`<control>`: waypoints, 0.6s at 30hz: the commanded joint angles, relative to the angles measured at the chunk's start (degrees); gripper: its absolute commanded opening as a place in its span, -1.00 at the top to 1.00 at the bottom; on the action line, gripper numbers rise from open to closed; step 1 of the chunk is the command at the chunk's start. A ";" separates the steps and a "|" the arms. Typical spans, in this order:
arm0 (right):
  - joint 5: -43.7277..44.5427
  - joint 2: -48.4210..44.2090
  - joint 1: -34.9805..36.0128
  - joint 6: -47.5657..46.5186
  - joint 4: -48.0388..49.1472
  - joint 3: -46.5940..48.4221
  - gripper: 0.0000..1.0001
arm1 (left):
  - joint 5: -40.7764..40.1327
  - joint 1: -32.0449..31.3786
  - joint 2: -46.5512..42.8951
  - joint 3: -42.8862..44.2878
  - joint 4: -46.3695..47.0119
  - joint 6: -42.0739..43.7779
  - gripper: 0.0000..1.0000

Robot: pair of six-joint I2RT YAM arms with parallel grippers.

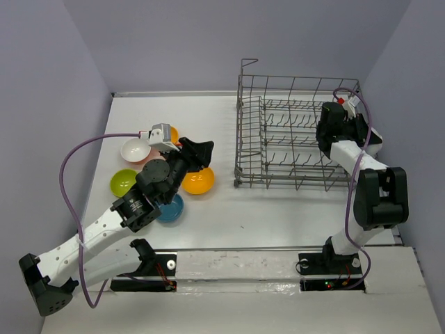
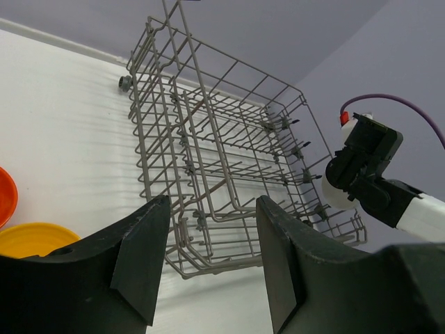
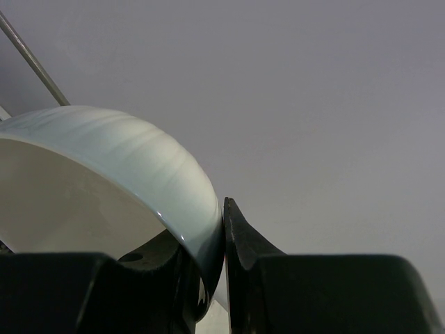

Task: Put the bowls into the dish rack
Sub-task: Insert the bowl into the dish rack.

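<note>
The right gripper (image 3: 224,233) is pinching a white bowl (image 3: 104,174) by its rim, one finger inside and one outside. That leaves the bowl hanging on edge, which is how it has to go to slip down between the tines instead of lying flat across them. From above, that arm hovers over the far right end of the rack (image 1: 278,174), so I'd say it is about to lower the bowl into a slot there. I can see no bowl seated in the rack yet. The left gripper (image 2: 212,209) is spread and empty, held above the table (image 1: 229,223) over the other bowls (image 1: 125,182). They sit clustered on the left, well apart from the rack, with the yellow bowl (image 1: 198,182) nearest it and a couple partly hidden under the arm. The left wrist camera looks across at the rack, not down at the pile, so that arm seems idle, clear of its partner and handy for the next pick. With so thin a hold on the rim, the hanging bowl could swing or clip a wire going in.
</note>
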 commanded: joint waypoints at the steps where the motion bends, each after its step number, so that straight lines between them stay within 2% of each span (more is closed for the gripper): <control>1: 9.09 1.45 -0.70 0.87 1.85 0.64 0.98 | -1.09 -0.26 -0.45 -0.49 2.62 0.93 -0.23; 18: 8.83 0.05 0.97 2.19 1.85 1.79 0.98 | -1.18 -0.26 1.57 0.04 2.54 0.67 -0.23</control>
